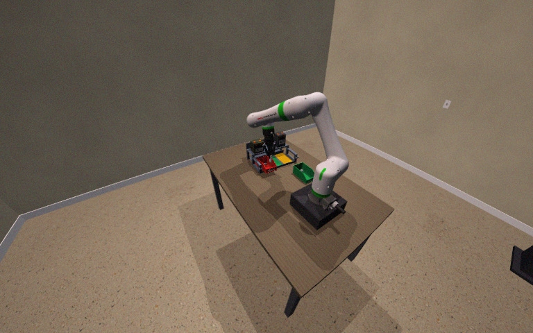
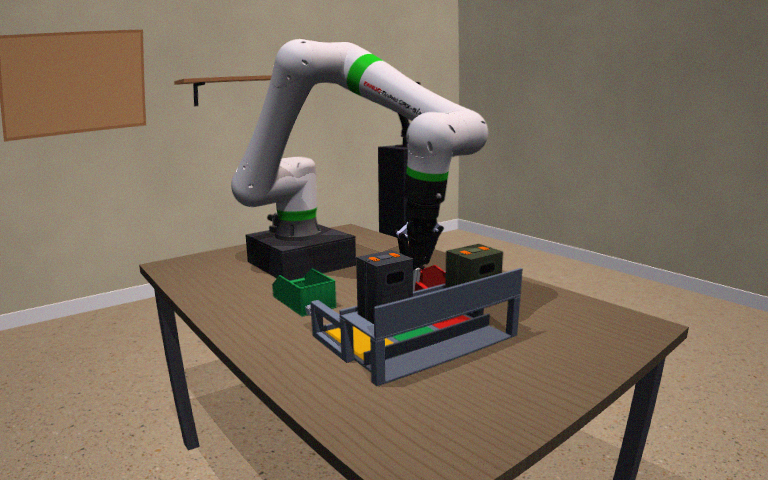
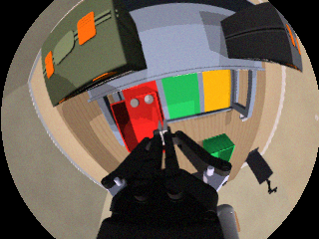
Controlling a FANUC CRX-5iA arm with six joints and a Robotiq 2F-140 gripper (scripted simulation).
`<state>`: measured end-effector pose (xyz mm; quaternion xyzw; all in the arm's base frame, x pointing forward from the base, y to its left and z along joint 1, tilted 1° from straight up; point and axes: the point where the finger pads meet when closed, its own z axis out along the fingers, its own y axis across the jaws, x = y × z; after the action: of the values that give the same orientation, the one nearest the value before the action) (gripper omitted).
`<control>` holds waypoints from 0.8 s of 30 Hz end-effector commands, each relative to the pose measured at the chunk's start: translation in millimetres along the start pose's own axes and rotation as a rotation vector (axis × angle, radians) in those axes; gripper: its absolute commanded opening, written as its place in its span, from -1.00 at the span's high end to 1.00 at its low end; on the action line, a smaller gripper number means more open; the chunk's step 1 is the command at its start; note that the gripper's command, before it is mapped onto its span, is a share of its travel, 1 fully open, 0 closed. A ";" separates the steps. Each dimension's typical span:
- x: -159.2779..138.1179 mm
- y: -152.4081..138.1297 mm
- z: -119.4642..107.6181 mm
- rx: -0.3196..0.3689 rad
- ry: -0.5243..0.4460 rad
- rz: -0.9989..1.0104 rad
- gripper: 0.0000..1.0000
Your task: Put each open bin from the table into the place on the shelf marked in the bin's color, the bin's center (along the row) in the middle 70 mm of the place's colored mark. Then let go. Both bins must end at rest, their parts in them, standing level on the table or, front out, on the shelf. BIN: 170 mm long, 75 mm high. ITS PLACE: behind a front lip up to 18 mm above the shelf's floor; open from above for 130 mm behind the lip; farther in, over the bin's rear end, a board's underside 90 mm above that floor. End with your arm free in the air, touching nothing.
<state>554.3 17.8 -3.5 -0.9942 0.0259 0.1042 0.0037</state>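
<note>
The red bin (image 1: 267,164) is at the red-marked end of the grey shelf (image 1: 271,155), its front end sticking out toward the table. In the wrist view the red bin (image 3: 139,119) holds two grey parts and covers most of the red place. My gripper (image 3: 163,124) (image 2: 419,257) is shut on the red bin's side wall, and comes straight down between the two boxes on the shelf's board. I cannot tell whether the bin rests on the shelf floor. The green bin (image 2: 304,290) stands on the table beside the shelf, apart from my gripper. The green mark (image 3: 181,95) is uncovered.
A black box (image 2: 385,280) and an olive box (image 2: 474,263) stand on the shelf's upper board, either side of my gripper. The yellow mark (image 3: 217,91) lies beside the green one. The arm's base (image 2: 300,253) stands behind the green bin.
</note>
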 end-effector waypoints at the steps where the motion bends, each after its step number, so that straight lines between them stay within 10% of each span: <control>1: 0.4 0.0 -0.3 0.000 0.001 0.000 1.00; 24: 9.5 0.0 -0.9 0.000 0.019 0.000 1.00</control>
<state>561.8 17.4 -4.6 -0.9950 0.0260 0.0967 0.0035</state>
